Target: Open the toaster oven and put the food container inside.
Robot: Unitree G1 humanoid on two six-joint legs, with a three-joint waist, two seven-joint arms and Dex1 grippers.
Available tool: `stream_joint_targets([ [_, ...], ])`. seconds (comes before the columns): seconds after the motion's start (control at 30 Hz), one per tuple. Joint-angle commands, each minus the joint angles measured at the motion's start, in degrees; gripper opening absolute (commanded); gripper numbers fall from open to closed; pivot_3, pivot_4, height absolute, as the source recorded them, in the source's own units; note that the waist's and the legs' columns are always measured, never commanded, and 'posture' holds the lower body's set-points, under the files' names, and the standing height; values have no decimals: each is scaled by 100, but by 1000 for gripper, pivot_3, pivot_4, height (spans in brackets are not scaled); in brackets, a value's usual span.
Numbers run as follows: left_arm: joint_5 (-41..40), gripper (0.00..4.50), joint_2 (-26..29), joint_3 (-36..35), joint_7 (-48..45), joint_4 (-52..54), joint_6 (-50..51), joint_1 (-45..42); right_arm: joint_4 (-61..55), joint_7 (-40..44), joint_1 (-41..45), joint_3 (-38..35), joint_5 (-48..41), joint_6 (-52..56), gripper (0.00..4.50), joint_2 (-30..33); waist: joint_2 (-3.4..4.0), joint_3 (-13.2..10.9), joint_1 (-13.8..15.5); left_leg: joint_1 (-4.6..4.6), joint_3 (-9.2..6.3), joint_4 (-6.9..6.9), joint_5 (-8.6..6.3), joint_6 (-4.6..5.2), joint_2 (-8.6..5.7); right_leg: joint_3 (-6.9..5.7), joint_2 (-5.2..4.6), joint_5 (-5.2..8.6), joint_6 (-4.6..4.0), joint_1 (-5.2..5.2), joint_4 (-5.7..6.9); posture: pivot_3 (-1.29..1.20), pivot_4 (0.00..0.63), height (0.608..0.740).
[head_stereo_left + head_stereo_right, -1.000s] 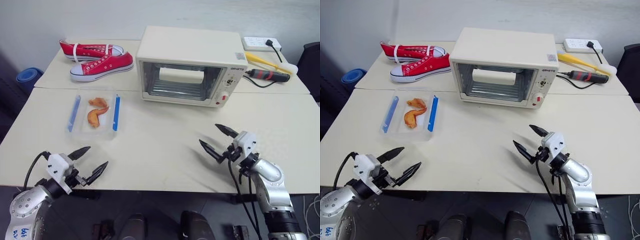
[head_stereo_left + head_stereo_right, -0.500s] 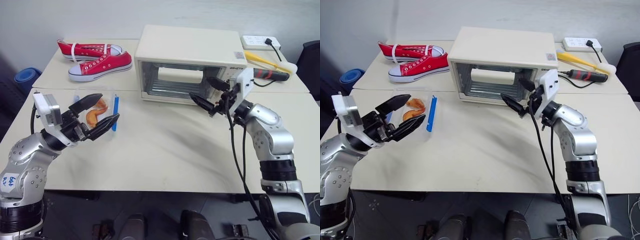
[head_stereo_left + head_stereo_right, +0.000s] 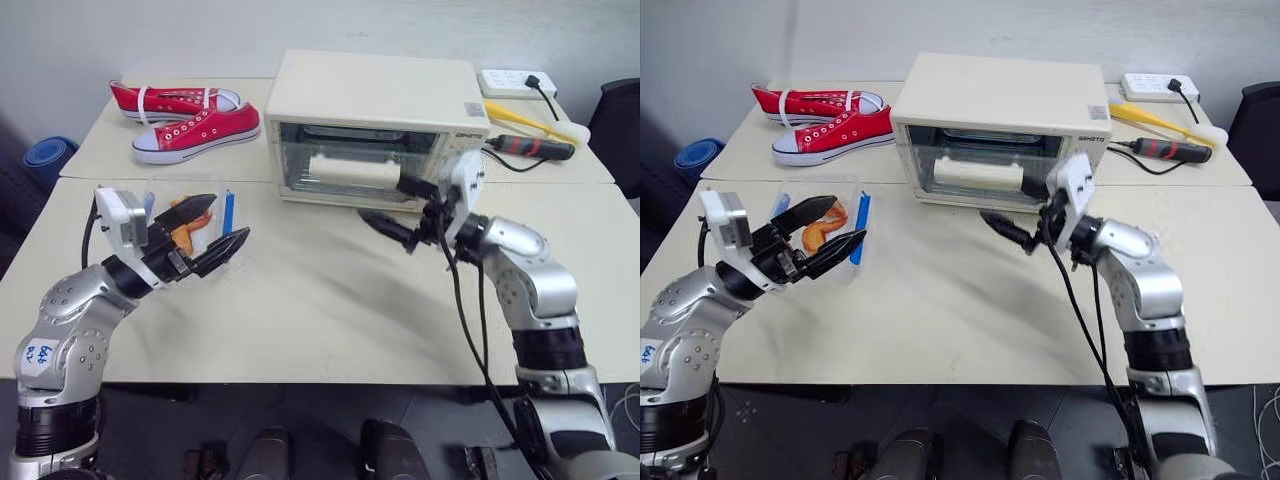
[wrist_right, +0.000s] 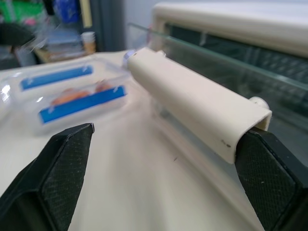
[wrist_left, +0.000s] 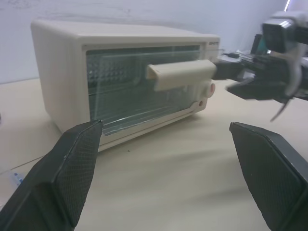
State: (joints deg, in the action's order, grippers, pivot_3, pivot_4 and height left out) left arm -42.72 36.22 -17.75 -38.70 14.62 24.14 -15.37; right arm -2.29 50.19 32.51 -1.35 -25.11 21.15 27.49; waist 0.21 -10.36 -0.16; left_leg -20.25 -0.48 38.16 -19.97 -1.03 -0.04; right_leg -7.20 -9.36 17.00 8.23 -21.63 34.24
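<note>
Right gripper, fingers wide, beside the toaster oven door handle; left gripper, fingers wide, before the food container at 9 o'clock on the counter.

The toaster oven stands on the pale bench, its glass door partly tipped open at the top, with the cream handle bar standing out from the front. A red button sits on its panel. The left tool has its two black fingers spread wide. The right tool hovers just beside the handle's end, fingers apart.
</note>
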Motion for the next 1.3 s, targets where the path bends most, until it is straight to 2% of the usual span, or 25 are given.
stream_joint_targets([
  [0.03, 217, 4058, 77, 21, -60, -336, -107, -383, -390, 250, -227, 78, 93, -337, 4500, 146, 0, 0, 2, 1, 0, 1, 0, 0, 0, 0, 0, 0, 0, 0, 2, 0, 150, 740],
  [0.1, 483, 3589, 105, 154, -159, -843, -262, -830, -398, 284, -356, 107, 187, -478, 4500, 191, -1, -1, 10, 2, 1, 1, 0, 0, -1, 0, 0, 0, 0, 0, 4, 0, 150, 740],
  [0.37, 1650, 1071, -277, 936, -664, -3382, -1297, -2907, -237, 251, -421, 134, 359, -794, 4500, 89, -5, -2, 10, -1, 2, 3, 0, 0, -6, -3, 0, -3, 5, 1, -2, 0, 150, 740],
  [0.43, 1870, 433, -435, 1084, -819, -3876, -1560, -3233, -210, 250, -432, 128, 375, -833, 4500, 81, -5, -3, 7, -3, 2, 2, 0, 0, -5, -6, 0, -3, 6, 0, -4, 0, 150, 740],
  [0.5, 2063, 29, -591, 1234, -976, -4236, -1796, -3419, -196, 246, -463, 123, 390, -879, 4500, 86, -5, -3, -11, -3, 2, 0, 0, 0, -6, -6, 1, -4, 7, 0, -6, 0, 150, 740],
  [0.73, 2248, 29, -946, 1417, -1522, -4700, -2083, -3640, -459, 126, -1112, -261, 390, -1100, 4500, 310, -14, -8, 39, -8, 2, 2, 0, 2, -6, -12, 0, -5, 9, -1, -7, 0, 150, 740],
  [0.9, 2607, 29, -793, 1670, -1887, -4536, -2258, -3423, -907, 219, -2208, -782, 269, -1402, 4500, 647, -17, -9, 100, -16, 2, 12, -1, 6, -8, -12, -2, -10, 19, 0, -12, 0, 150, 740],
  [1.07, 3175, 29, -595, 2147, -1926, -3843, -2287, -2990, -1086, 288, -3522, -1703, 226, -2064, 4500, 849, -19, -10, 158, -11, 6, 8, -1, 7, -8, -8, -2, -10, 19, 2, -13, 0, 150, 740],
  [1.23, 3478, 29, -608, 2406, -1670, -3241, -1874, -2570, -1072, 453, -3715, -2005, -87, -2586, 4500, 727, -21, -12, 134, -2, 23, 14, 3, 14, -7, 14, -1, -24, 21, 5, -10, 0, 150, 740],
  [1.3, 3551, 29, -623, 2467, -1598, -3069, -1777, -2431, -1225, 574, -3706, -2006, -664, -2166, 4500, 735, -21, -12, 134, 5, 27, 10, 3, 14, -5, 19, 0, -24, 21, 5, -9, 0, 150, 740],
])
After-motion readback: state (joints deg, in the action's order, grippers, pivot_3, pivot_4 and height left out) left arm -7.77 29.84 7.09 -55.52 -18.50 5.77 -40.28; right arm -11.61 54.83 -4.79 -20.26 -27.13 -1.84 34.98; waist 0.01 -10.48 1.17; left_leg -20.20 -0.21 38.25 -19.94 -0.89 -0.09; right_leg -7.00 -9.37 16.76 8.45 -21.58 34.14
